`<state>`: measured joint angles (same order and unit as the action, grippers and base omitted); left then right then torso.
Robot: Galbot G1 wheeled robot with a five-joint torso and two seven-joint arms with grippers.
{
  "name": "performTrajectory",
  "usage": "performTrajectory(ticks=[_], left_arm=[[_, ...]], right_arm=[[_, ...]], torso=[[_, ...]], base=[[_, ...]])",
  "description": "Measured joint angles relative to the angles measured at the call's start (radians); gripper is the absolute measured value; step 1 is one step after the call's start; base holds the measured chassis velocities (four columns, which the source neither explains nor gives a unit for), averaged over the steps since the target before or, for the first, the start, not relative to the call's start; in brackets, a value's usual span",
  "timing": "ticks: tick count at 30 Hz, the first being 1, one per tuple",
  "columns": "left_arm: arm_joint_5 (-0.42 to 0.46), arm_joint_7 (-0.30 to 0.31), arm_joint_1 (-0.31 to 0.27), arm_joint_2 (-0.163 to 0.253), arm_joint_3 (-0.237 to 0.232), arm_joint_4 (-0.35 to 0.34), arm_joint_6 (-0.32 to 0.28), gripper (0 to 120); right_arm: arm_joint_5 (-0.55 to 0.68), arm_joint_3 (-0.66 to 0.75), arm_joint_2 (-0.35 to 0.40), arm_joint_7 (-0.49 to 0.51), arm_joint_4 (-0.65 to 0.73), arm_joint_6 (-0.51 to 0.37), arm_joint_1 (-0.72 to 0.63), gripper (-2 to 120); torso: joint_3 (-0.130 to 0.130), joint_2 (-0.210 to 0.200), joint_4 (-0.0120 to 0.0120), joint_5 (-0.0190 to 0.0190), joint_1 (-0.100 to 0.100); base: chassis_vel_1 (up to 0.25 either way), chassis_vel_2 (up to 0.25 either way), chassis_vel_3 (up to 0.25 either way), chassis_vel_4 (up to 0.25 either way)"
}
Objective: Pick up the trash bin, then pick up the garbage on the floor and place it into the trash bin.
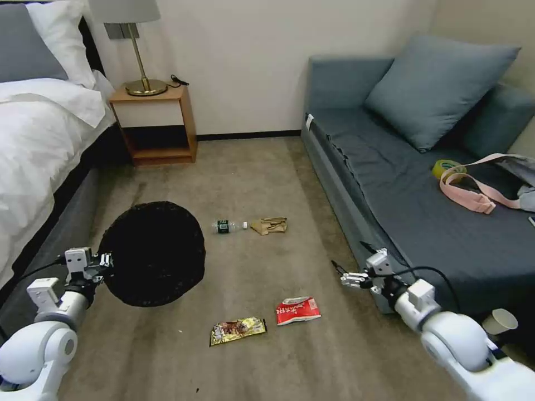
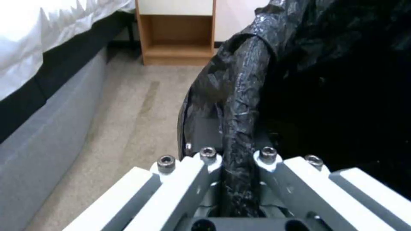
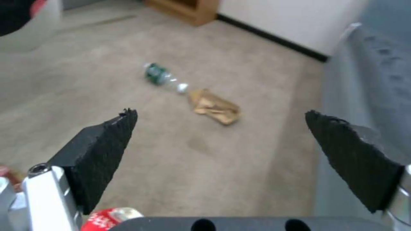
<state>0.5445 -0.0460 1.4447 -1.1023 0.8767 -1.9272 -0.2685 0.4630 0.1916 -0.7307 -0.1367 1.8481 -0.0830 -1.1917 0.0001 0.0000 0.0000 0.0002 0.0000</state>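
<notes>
I am holding the trash bin (image 1: 153, 253) at the left-centre of the head frame with my left gripper (image 1: 103, 262), its jaws clenched on the liner-wrapped rim (image 2: 240, 128); the bin is tilting its dark mouth toward the camera. My right gripper (image 1: 343, 275) is hovering at the lower right beside the sofa (image 1: 423, 184), jaws released and spread wide over the floor (image 1: 267, 184). The bottle (image 1: 228, 226) and the paper bag (image 1: 270, 225) are lying just beside each other mid-frame; the red-and-white wrapper (image 1: 298, 310) and the gold-brown wrapper (image 1: 238, 329) are lying near each other lower down.
</notes>
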Motion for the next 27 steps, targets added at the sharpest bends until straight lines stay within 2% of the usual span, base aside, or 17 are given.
performTrajectory(ticks=[2,4,6,8,10,13,17,22,25,27], left_arm=[[-0.002,-0.001,-0.005,-0.008,0.004,-0.009,0.001,1],[-0.002,-0.002,-0.005,-0.010,0.005,-0.010,0.002,1],[-0.003,-0.007,-0.006,-0.018,0.007,-0.017,0.002,1],[-0.003,-0.009,-0.005,-0.019,0.008,-0.018,0.002,1],[-0.004,-0.017,-0.005,-0.025,0.014,-0.017,0.002,1],[-0.005,-0.019,-0.005,-0.030,0.017,-0.011,0.005,1],[-0.004,-0.022,0.002,-0.037,0.021,-0.010,0.006,1],[0.003,-0.028,0.004,-0.032,0.036,-0.006,0.006,1],[0.012,-0.038,0.007,-0.024,0.061,0.012,0.013,1],[0.012,-0.041,0.009,-0.024,0.066,0.015,0.015,1]], right_arm=[[0.045,-0.144,0.027,-0.027,-0.066,-0.021,0.141,100],[0.054,-0.174,0.031,-0.036,-0.080,-0.025,0.167,100],[0.090,-0.291,0.059,-0.098,-0.124,-0.049,0.270,100],[0.099,-0.311,0.066,-0.108,-0.128,-0.052,0.285,100],[0.130,-0.466,0.105,-0.207,-0.178,-0.073,0.426,100],[0.131,-0.554,0.104,-0.247,-0.217,-0.076,0.506,100],[0.137,-0.769,0.028,-0.299,-0.361,-0.086,0.660,100],[0.123,-0.866,-0.027,-0.332,-0.453,-0.081,0.722,100],[0.094,-0.959,-0.095,-0.373,-0.575,-0.060,0.791,100],[0.086,-0.973,-0.110,-0.378,-0.602,-0.055,0.801,100]], torso=[[0.000,0.000,0.0003,-0.0003,0.000],[0.000,0.000,0.0003,-0.0002,0.000],[0.000,0.000,0.0001,0.0001,0.000],[0.000,0.000,0.0001,-0.0003,0.000],[0.000,0.000,-0.0003,-0.0003,0.000],[0.000,0.000,0.0000,-0.0006,0.000],[0.000,0.000,0.0001,-0.0001,0.000],[0.000,0.000,0.0001,-0.0002,0.000],[0.000,0.000,0.0001,-0.0005,0.000],[0.000,0.000,0.0001,-0.0003,0.000]], base=[[0.000,0.000,0.000,0.000],[0.000,0.000,0.000,0.000],[0.000,0.000,0.000,0.000],[0.000,0.000,0.000,0.000],[0.000,0.000,0.000,0.000],[0.000,0.000,0.000,0.000],[0.000,0.000,0.000,0.000],[0.000,0.000,0.000,0.000],[0.000,0.000,0.000,0.000],[0.000,0.000,0.000,0.000]])
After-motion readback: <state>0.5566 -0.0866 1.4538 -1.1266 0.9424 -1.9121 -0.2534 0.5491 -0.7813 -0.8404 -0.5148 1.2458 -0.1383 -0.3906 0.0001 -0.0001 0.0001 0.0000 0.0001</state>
